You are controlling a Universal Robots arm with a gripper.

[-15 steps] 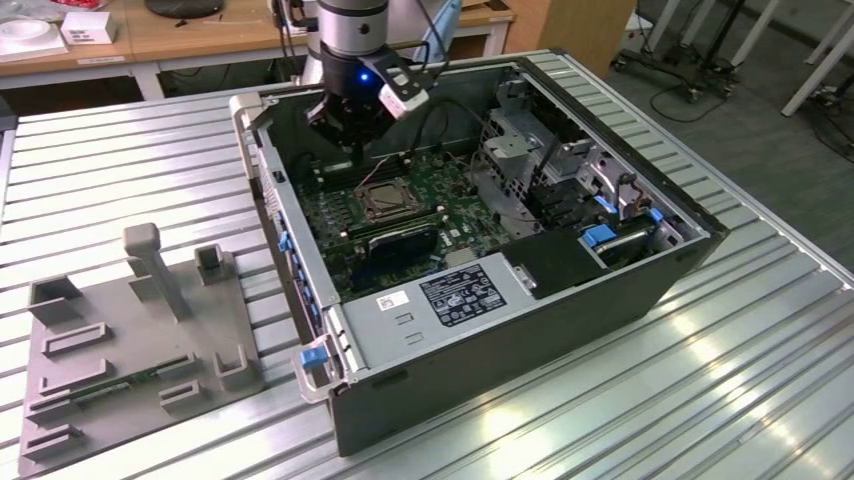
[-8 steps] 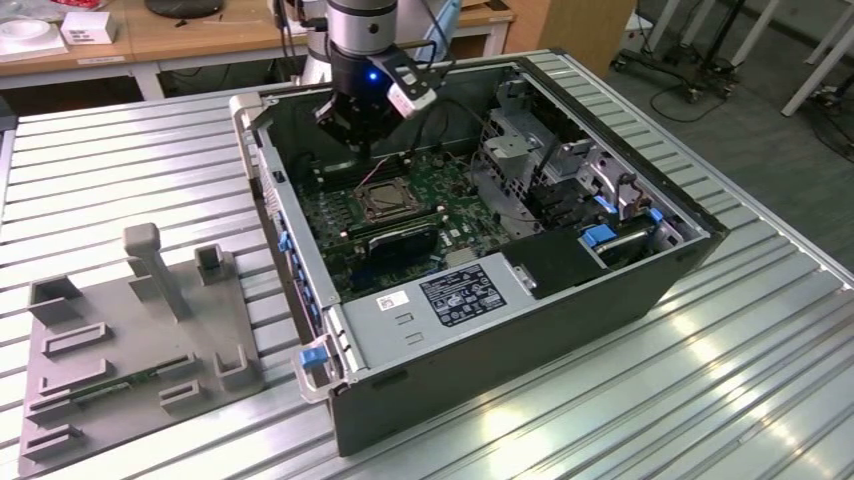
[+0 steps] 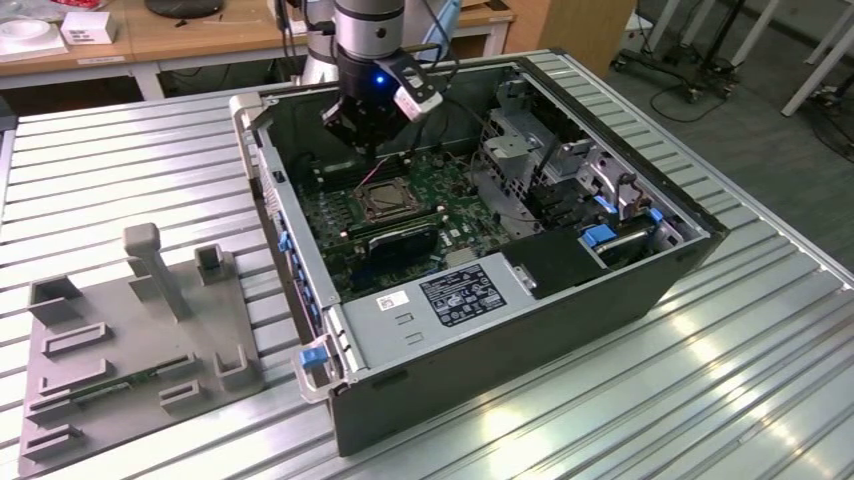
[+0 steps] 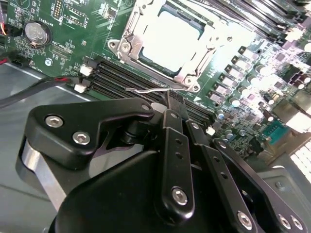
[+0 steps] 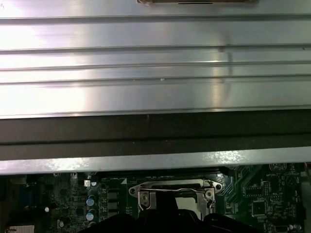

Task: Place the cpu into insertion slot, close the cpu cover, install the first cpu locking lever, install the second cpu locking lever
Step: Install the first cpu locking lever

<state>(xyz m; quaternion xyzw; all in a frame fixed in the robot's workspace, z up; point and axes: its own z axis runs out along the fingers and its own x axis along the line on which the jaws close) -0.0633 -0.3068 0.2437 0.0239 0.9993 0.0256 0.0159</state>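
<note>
One open computer case lies on the ribbed table, its walls ringing one green board. One gripper hangs beside the insertion slot, jaws drawn together, tips at one wire lever. I cannot tell whether they pinch it. One cpu sits seated under one closed cpu cover, with open air above.

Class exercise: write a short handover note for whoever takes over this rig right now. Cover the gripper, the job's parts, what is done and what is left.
Gripper: low inside the case, tip at a wire lever along the far edge of the cover.
Parts: cpu is seated, showing through the cover's window.
Done: cpu in, cover down.
Left: the levers; I cannot tell whether either is latched.
</note>
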